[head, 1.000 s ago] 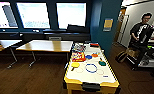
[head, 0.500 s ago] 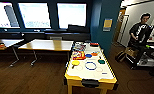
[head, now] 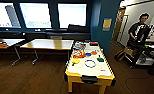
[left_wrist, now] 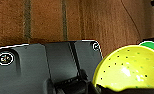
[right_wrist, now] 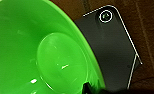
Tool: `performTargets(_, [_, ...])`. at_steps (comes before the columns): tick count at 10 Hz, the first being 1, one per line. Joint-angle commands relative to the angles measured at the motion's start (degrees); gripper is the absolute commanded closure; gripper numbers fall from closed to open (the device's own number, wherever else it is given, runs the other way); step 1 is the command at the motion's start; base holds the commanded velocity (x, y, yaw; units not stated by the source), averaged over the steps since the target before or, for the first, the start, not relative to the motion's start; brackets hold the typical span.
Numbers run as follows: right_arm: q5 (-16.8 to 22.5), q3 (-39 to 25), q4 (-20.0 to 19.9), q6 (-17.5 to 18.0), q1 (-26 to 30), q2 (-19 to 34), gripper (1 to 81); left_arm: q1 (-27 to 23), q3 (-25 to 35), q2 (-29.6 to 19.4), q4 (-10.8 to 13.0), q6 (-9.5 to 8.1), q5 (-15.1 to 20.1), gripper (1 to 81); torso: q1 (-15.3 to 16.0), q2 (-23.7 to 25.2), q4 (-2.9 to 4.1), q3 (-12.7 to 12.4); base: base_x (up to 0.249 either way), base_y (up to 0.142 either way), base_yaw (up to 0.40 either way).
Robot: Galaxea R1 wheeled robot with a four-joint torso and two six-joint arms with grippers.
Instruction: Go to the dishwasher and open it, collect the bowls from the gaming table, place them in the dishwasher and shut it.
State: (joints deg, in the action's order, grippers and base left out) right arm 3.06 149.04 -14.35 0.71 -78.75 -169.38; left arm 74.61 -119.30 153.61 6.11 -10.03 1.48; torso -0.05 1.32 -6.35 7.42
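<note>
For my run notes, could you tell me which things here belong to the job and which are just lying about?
Job:
green bowl
yellow bowl
gaming table

Lying about:
blue ring
yellow paddle
light-wood table

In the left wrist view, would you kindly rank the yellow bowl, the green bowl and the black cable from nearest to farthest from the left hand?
1. The yellow bowl, large in the foreground.
2. The green bowl, peeking just behind the yellow one's rim.
3. The black cable, on the floor beyond both.
</note>
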Motion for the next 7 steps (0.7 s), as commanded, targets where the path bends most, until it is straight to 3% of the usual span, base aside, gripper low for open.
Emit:
performTargets(1, [3.7, -0.2, 0.5, -0.2, 3.2, 0.2, 81.1, -3.0, 0.5, -0.4, 0.9, 0.45, 2.6, 81.1, 0.1, 0.0, 0.00, 0.0, -0.139, 0.000, 0.000])
performTargets(7, [3.5, 0.0, 0.8, -0.2, 3.1, -0.1, 81.1, -2.8, 0.5, -0.2, 1.4, 0.45, 2.6, 81.1, 0.1, 0.0, 0.00, 0.0, -0.141, 0.000, 0.000])
